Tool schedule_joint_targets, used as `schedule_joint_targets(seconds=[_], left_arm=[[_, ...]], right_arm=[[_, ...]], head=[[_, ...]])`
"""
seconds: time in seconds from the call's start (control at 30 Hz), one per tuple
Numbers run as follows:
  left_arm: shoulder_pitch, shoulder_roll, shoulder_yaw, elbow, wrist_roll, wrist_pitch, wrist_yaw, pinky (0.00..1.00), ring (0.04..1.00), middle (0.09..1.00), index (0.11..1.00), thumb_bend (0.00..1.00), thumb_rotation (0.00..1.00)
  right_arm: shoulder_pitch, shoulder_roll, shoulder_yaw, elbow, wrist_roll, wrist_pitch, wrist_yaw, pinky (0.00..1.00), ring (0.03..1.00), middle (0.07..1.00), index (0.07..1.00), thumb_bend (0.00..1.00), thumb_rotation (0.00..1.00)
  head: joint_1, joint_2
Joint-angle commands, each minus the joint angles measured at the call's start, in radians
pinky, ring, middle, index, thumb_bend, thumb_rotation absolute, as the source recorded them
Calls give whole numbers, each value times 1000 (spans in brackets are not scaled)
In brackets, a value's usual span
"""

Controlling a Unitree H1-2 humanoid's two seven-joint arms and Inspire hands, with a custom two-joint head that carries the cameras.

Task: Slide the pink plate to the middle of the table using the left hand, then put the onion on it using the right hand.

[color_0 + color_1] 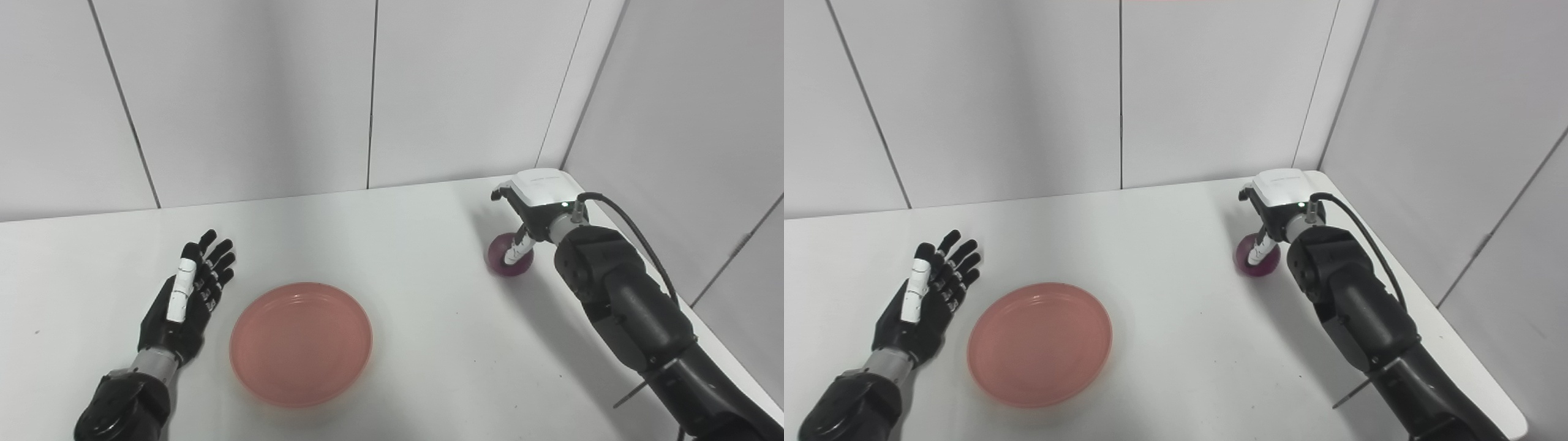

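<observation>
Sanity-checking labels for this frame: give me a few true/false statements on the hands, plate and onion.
1. The pink plate is empty. True.
2. The left hand grips the plate's rim. False: it lies open beside the plate, apart from it.
3. The right hand is at the onion. True; whether it has closed on it cannot be told.
4. The onion lies beside the left hand. False: it is far on the right side of the table.

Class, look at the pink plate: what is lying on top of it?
Nothing. The plate is bare, its whole surface in view. The onion is still on the table far to the right, under the right robot hand, which covers part of it.
</observation>
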Motion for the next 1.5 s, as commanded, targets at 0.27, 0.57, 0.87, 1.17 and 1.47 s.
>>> schedule_joint_targets(seconds=[0.27,0.57,0.87,1.17,1.47], left_arm=[[103,-10,-11,91,14,93,20,1000,970,953,971,817,827],[103,-16,-11,91,14,94,26,1000,969,953,968,811,828],[107,-17,-13,80,18,97,29,1000,965,948,968,818,823],[108,-21,-15,75,20,98,31,1000,969,949,967,822,823],[106,-20,-12,71,17,109,33,999,967,951,967,817,822]], right_arm=[[-108,-31,12,51,-15,4,92,572,787,867,794,1000,229],[-102,-4,5,71,15,26,102,581,800,865,805,1000,217],[-91,12,21,99,36,28,109,590,814,880,814,1000,231],[-86,9,37,103,36,28,142,577,799,868,815,1000,230],[-103,15,49,135,-5,54,249,563,739,829,847,1000,245]], head=[[1,3],[11,4],[14,7],[20,12],[19,12]])
